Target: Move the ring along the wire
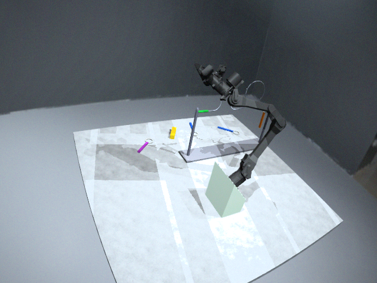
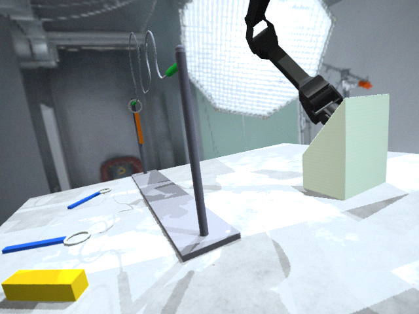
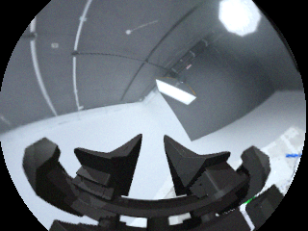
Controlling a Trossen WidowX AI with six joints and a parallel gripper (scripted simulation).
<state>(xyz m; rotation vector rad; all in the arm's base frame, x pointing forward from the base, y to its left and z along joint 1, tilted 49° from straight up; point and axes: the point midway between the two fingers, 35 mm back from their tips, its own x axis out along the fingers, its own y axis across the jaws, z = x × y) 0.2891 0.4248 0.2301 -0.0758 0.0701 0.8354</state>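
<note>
The orange handle [image 1: 261, 119] hangs with its ring [image 2: 135, 106] on the green part of the wire beside the far post [image 1: 263, 128]; the handle also shows in the exterior view [image 2: 138, 127]. The thin grey wire [image 2: 142, 61] loops over to the green part [image 1: 202, 111] at the near post [image 2: 191, 142]. My gripper [image 1: 198, 68] is raised high above the near post and points up and away from the wire. In the wrist view its fingers stand partly apart with nothing between them. It is far from the handle.
The posts stand on a grey base plate [image 1: 219, 150]. A pale green wedge block [image 1: 224, 193] stands by the arm's base. A yellow block [image 1: 172, 132], two blue-handled rings [image 1: 225, 129] [image 1: 191, 125] and a purple-handled ring [image 1: 142, 147] lie on the mat.
</note>
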